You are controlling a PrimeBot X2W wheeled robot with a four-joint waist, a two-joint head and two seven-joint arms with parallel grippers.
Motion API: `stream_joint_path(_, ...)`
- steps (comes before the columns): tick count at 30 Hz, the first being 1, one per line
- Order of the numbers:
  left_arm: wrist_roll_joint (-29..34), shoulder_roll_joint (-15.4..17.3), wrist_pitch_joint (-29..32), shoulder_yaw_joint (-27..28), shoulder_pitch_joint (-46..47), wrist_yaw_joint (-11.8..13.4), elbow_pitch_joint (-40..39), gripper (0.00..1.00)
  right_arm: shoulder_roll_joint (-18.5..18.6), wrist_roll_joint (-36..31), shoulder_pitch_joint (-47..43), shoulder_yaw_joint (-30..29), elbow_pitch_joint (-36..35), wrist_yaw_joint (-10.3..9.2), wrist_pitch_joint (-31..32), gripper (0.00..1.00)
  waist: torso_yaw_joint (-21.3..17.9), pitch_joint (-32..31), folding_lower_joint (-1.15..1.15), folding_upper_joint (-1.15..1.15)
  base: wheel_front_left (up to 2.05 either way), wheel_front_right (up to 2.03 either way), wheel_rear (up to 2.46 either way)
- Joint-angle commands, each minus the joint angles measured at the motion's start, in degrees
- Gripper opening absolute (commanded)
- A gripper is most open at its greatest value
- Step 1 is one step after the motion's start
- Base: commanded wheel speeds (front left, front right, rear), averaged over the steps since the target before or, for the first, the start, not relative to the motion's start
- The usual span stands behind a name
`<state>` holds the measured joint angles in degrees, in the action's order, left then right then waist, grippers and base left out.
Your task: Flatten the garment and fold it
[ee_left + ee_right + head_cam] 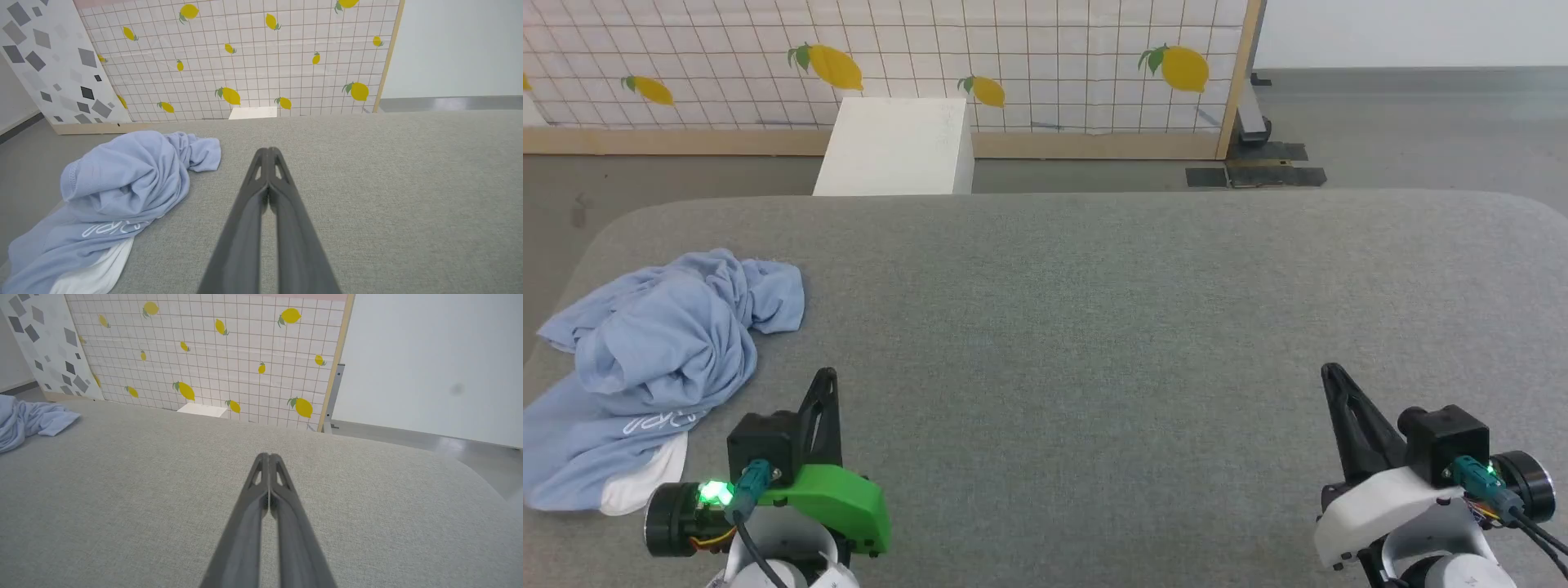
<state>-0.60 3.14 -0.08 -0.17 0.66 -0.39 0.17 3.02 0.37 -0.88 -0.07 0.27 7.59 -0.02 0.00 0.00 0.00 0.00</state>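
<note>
On the left end of the grey worktop [1094,327] the garment [654,351] lies crumpled in a heap, white inner cloth showing at its near edge. Just beside it the left hand [827,377] is pressed closed on nothing; the right hand [1331,374], well apart, is closed and empty too.

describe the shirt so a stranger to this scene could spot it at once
Find the wide grey padded surface before the robot and go to its left end, left of the left gripper. The garment lies there in a crumpled heap. Against the plain grey it is light blue, with small white script lettering and a white part at its near edge.
</note>
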Motion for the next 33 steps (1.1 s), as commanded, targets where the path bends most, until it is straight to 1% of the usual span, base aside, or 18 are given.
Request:
stream_joint_path(1,0.60,-0.26,0.08,0.17,-0.66,0.39,-0.17,0.00,-0.14,-0.37,0.88,0.07,-0.27,-0.10,0.02,0.00,0.00,0.00,0.00,0.00,0.00,0.00,0.00)
stream_joint_path(24,0.60,-0.26,0.08,0.17,-0.66,0.39,-0.17,0.00,-0.14,-0.37,0.88,0.07,-0.27,-0.10,0.02,0.00,0.00,0.00,0.00,0.00,0.00,0.00,0.00)
stream_joint_path(25,0.00,0.00,0.00,-0.02,0.00,0.00,0.00,1.00,0.00,0.00,0.00,-0.02,0.01,0.00,0.00,1.00,0.00,0.00,0.00,0.00,0.00,0.00,0.00)
stream_joint_path(33,-0.40,0.00,-0.45,-0.57,0.19,0.31,0.39,1.00,0.01,0.28,0.12,-0.10,0.22,0.00,-0.28,1.00,0.05,0.00,0.00,0.00,0.00,0.00,0.00)
